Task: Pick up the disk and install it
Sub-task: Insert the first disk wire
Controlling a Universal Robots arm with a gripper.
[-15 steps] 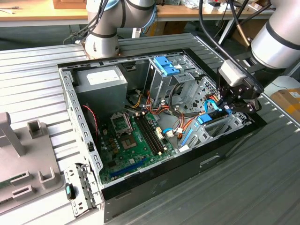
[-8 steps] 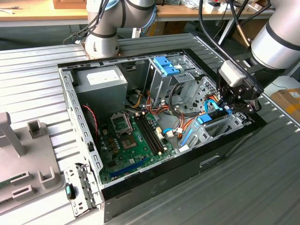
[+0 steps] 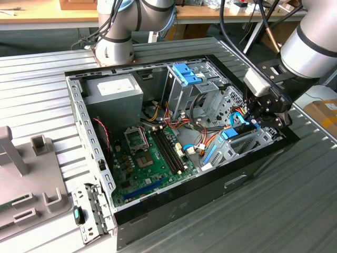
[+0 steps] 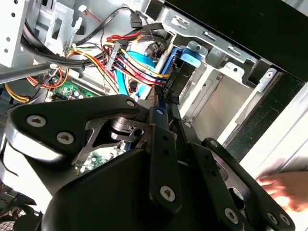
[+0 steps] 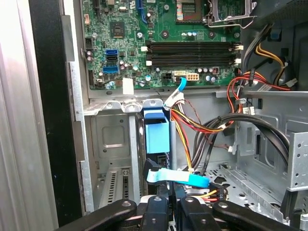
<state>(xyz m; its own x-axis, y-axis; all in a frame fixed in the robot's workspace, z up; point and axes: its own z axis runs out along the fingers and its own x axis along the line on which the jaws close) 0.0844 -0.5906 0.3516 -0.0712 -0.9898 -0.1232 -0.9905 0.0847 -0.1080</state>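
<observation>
Installation is judged to be the step in hand. In the exterior view, the gripper point(image 3: 256, 119) is lowered into the open computer case point(image 3: 174, 203) over the drive bay point(image 3: 247, 147). In the first wrist view, the fingers point(image 5: 156, 211) are drawn narrow onto the disk point(image 5: 157, 132), seen edge-on in its blue bracket. In the second wrist view, bundled cables point(image 4: 137, 65) lie just beside it. Next, straight seating would be called for.

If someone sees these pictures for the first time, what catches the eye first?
The open computer case with its green motherboard at the centre of the exterior view. Then the black claw reaching into the drive bay at the exterior view's right, at the light blue bracket of the disk.
</observation>
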